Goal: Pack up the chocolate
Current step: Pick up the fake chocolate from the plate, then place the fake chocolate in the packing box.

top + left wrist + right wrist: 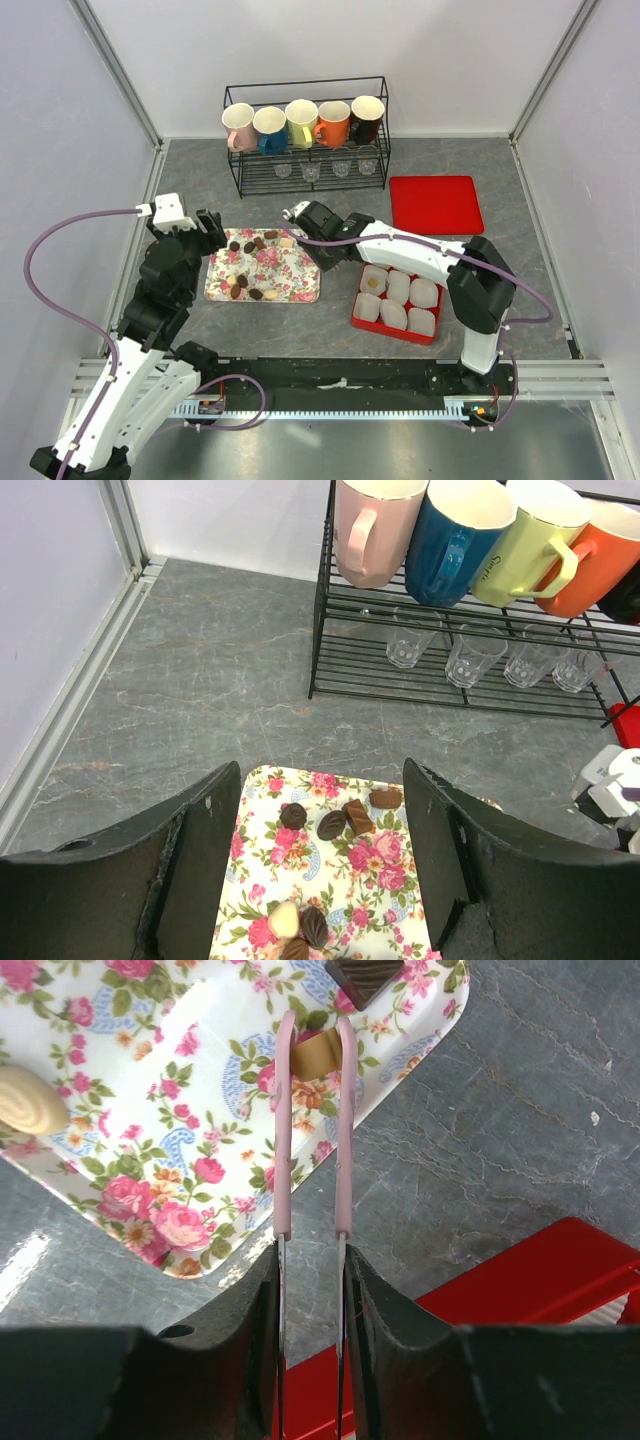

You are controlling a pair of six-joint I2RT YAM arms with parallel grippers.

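Observation:
The chocolate lies scattered on a flowered tray (290, 272): dark pieces (248, 245) at its far end and more (240, 288) at its near left. My left gripper (213, 232) hangs open and empty over the tray's left end; several dark pieces (332, 825) and a cream one (284, 918) show between its fingers. My right gripper (305, 222) is shut on pink tongs (340, 1140). The tong tips stand either side of a tan chocolate (312, 1052) at the tray's far right corner. A dark square piece (362, 975) and a cream oval (28, 1100) lie nearby.
A red box (355, 318) with white paper cups sits right of the tray, with one tan piece (373, 283) in its far left cup. A red lid (436, 203) lies behind it. A black wire rack (305, 140) of mugs and glasses stands at the back.

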